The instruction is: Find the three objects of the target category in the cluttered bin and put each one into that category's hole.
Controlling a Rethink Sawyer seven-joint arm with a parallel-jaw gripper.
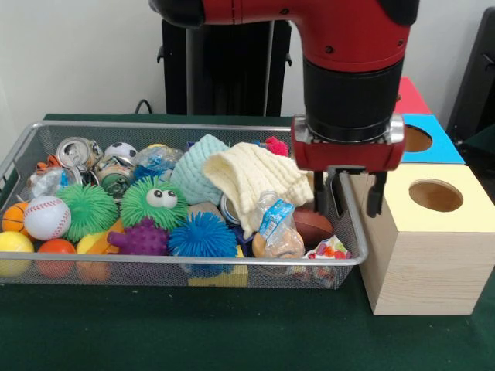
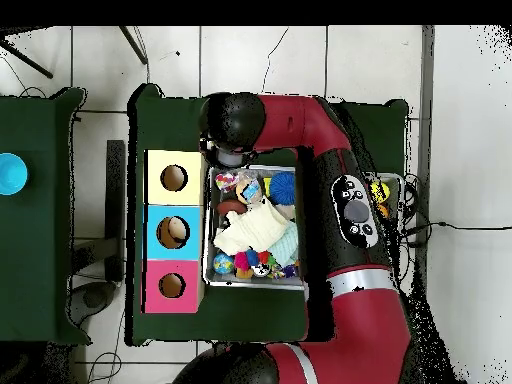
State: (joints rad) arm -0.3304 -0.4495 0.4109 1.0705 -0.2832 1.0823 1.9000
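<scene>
end effector (image 1: 356, 193) released and empty, fingers apart, hanging above the right end of the wire bin (image 1: 186, 261) beside the yellow-topped box (image 1: 433, 232). bin holds a cream knit cloth (image 1: 255, 179), spiky balls, cans and a baseball (image 1: 46, 217), on the green surface (image 1: 193, 332).

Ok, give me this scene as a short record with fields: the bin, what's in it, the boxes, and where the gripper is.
bin: wire mesh bin on a green table, full of clutter
contents: baseball, green spiky ball with eyes, blue spiky ball, purple spiky toy, cream knit cloth, crushed can, small football
boxes: yellow-topped box, blue-topped box, red-topped box, each with a round hole
gripper: gripper over the bin's edge beside the yellow-topped box, fingers apart, holding nothing
</scene>
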